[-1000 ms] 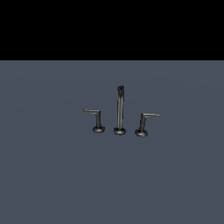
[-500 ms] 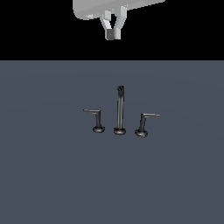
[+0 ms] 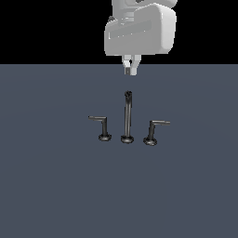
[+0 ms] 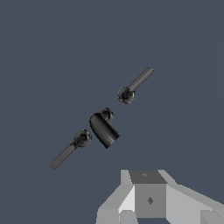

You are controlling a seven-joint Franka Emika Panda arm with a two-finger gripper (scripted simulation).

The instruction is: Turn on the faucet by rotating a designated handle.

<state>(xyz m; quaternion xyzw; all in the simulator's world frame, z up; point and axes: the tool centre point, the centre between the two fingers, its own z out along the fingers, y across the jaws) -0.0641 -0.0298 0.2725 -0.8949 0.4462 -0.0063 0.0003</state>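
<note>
Now that the arm has dropped into view, its empty hand (image 3: 130, 70), fingers nearly pressed together, hovers above the spout (image 3: 127, 116); the handle (image 3: 155, 130), beside it on the tabletop (image 3: 56, 186), remains untouched.

The arm (image 3: 139, 28) is cut off by the top edge; the gripper (image 3: 130, 70) fingers are too small to judge their gap.

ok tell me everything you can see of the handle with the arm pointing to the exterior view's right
The handle is a short, dark grey, metal-looking L-shaped lever. Its slightly leaning stem rises from a round base on the grey surface, and a thin arm juts toward the exterior view's right. It stands beside the tall spout post, apart from it. Nothing touches it; the gripper hovers well above.
</note>
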